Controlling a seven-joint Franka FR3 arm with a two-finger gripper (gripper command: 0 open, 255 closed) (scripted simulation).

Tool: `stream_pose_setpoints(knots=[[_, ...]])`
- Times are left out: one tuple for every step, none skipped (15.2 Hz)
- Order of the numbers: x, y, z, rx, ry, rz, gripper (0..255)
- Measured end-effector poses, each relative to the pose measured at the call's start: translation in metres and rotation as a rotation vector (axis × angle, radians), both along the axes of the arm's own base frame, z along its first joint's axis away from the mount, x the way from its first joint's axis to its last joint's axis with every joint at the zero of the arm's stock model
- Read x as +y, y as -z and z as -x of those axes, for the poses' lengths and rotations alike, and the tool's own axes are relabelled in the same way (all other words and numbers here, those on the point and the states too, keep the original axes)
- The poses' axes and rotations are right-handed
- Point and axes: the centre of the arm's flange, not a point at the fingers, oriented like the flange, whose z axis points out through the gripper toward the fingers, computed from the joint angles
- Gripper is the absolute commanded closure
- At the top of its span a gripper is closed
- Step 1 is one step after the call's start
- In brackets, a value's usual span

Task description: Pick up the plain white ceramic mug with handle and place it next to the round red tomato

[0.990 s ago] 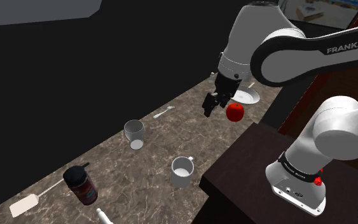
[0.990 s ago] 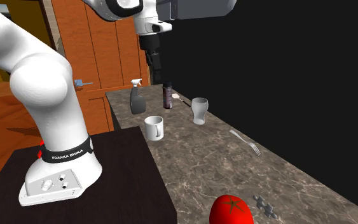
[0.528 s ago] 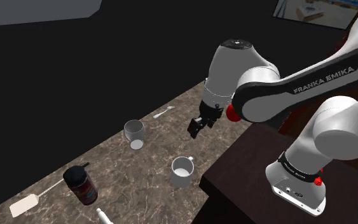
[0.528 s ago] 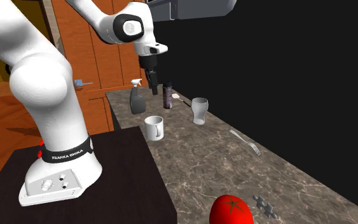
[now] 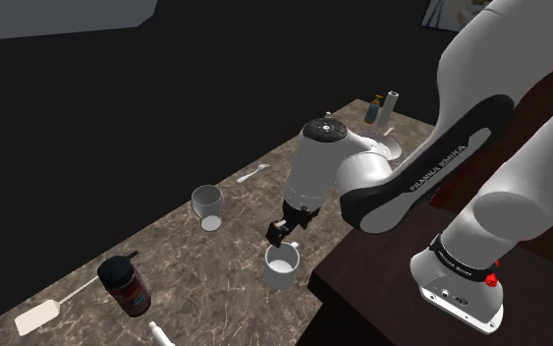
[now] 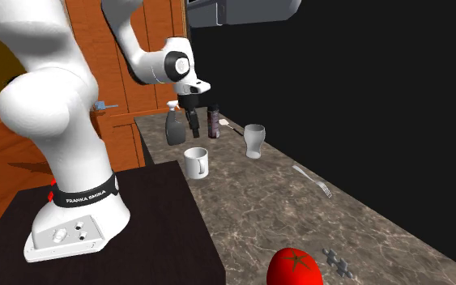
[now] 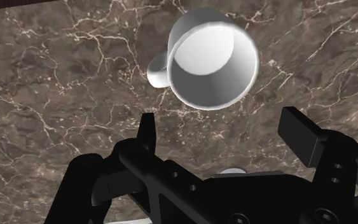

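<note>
The white mug [image 5: 282, 264] stands upright on the marble counter near the stand, handle to one side. It is also in the second exterior view [image 6: 196, 163]. My gripper [image 5: 280, 232] hangs just above it, open and empty; it is also in the second exterior view [image 6: 193, 125]. In the wrist view the mug [image 7: 212, 57] lies just beyond the gripper [image 7: 225, 130], whose fingers stand wide apart and do not touch it. The red tomato [image 6: 294, 268] lies at the counter's near end in the second exterior view, far from the mug.
A glass [image 5: 206, 205], a dark jar [image 5: 125, 285], a spoon [image 5: 252, 175] and a flat spatula [image 5: 38, 317] lie on the counter. A white plate [image 5: 382, 149] sits at the far end. A spray bottle [image 6: 174, 125] and fork [image 6: 313, 180] are also there.
The arm has swung away from the tomato's end of the counter and come down. The gripper now hangs just over the mug. Nothing on the counter has moved.
</note>
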Motion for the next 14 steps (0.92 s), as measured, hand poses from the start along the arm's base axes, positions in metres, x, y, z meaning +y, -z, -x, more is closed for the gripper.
stream_pose_setpoints(knots=[[0.006, 0.012, -0.004, 0.008, 0.015, -0.009, 0], [0.015, 0.022, -0.003, 0.004, 0.008, -0.002, 0], [0.022, 0.033, -0.001, 0.003, 0.006, -0.001, 0], [0.03, 0.043, -0.004, 0.001, 0.007, 0.0, 0], [0.037, 0.056, -0.005, 0.0, 0.007, 0.002, 0], [0.044, 0.067, -0.006, -0.002, 0.008, 0.004, 0], [0.05, 0.075, -0.006, -0.003, 0.009, 0.005, 0], [0.056, 0.082, -0.007, -0.004, 0.01, 0.007, 0], [0.057, 0.088, -0.007, -0.004, 0.01, 0.008, 0], [0.058, 0.093, -0.008, -0.005, 0.01, 0.009, 0], [0.061, 0.098, -0.007, -0.005, 0.01, 0.009, 0], [0.061, 0.102, -0.008, -0.005, 0.01, 0.009, 0], [0.061, 0.108, -0.007, -0.005, 0.011, 0.009, 0], [0.06, 0.113, -0.009, -0.005, 0.011, 0.009, 0]])
